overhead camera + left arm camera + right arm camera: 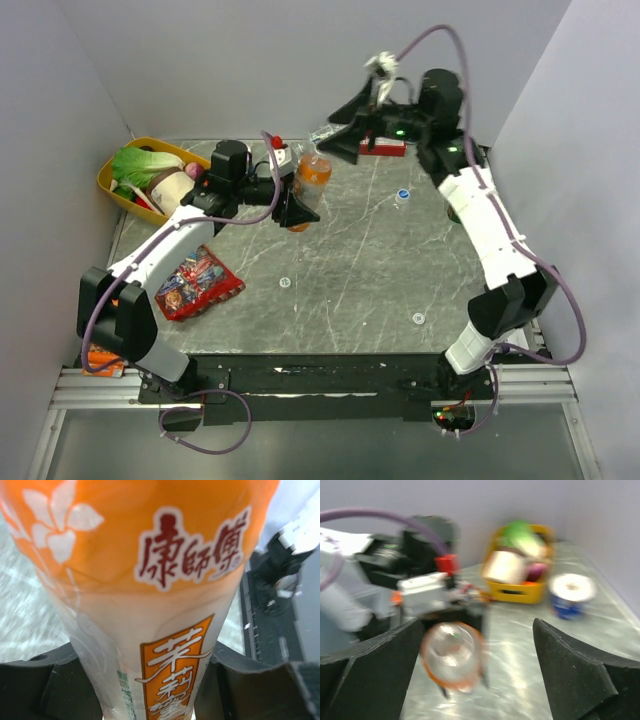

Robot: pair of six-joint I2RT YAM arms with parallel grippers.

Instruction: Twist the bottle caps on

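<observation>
Taking the table's middle as the dial's centre in the overhead view, a small round white plastic cap (418, 319) lies nearest, at five o'clock. A second white cap (284, 283) lies at seven o'clock, closer to the centre. A red foil snack packet (197, 283) lies flat at eight o'clock on the grey marbled table (350, 260).

Farther back, a small round blue plastic cap (403, 194) sits alone at two o'clock.

At about twelve o'clock, held up in the air, is the clear plastic bottle of orange drink (313, 175). The left gripper (297, 208) is clamped on its lower body; its wrist view shows a black finger (45, 685) pressed against each side of the label.

The right gripper (345, 135) hangs above, its jaws spread wide and holding nothing. Its blurred wrist view shows the bottle's mouth (452, 655) uncapped between them.

A yellow plastic basket of vegetables (112, 185) sits farthest, at ten o'clock.
</observation>
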